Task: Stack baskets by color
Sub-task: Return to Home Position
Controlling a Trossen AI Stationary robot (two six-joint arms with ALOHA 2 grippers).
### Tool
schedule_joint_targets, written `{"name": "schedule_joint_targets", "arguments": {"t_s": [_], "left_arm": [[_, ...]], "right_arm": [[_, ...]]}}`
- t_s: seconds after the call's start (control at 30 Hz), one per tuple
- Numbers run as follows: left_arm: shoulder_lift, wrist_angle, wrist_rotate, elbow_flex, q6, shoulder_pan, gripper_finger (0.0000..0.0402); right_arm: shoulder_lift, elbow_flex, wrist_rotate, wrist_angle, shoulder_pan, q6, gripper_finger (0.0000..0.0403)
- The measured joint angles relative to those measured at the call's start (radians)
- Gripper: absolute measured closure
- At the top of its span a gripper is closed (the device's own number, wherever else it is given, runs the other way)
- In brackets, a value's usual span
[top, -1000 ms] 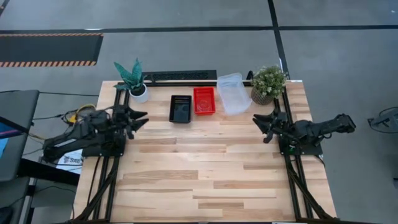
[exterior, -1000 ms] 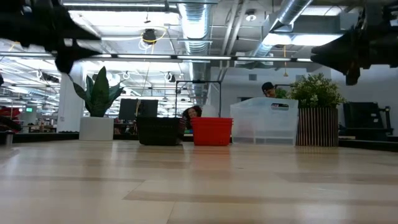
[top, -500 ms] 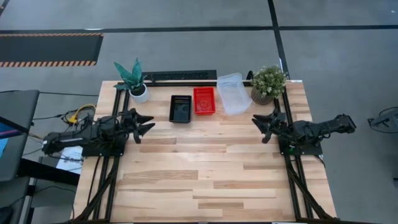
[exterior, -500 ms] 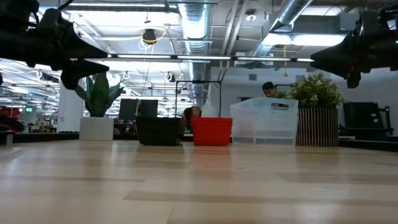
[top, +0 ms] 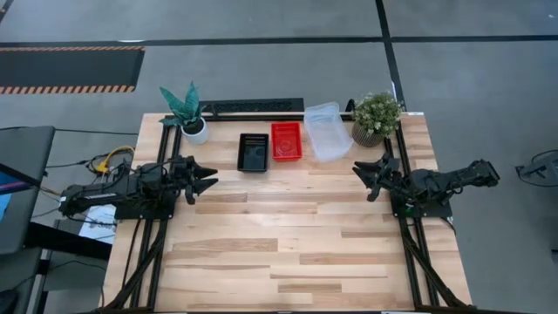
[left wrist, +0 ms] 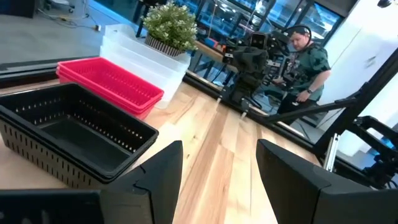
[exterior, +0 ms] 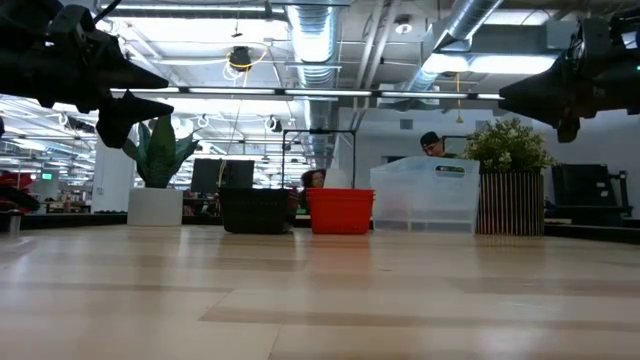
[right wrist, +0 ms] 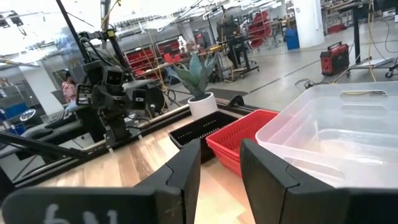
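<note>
Judging the baskets [top: 286, 141] at twelve o'clock light, stiff, best gripped by a rim, we see left pincer [top: 212, 180] and right pincer [top: 360, 180] agape, empty.

The dark left arm [top: 113, 190] lies folded low along the table's [top: 288, 253] left edge. Its two-finger left gripper [top: 207, 178] points inward across the table, its fingers [left wrist: 158, 177] spread apart and empty. The dark right arm [top: 449, 181] is folded likewise at the right edge. Its right gripper [top: 361, 180] points inward towards the left one, fingers [right wrist: 183, 174] parted and empty. Both grippers hang above the tabletop, well apart from each other
</note>
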Motion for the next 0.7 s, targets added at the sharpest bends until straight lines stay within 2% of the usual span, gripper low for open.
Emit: {"name": "schedule_joint_targets", "arguments": {"t_s": [0.7], "left_arm": [[0.000, -0.002, 0.000, 0.000, 0.002, 0.000, 0.0209]], "right_arm": [[0.000, 0.000, -0.001, -0.003, 0.000, 0.001, 0.0266]]}}
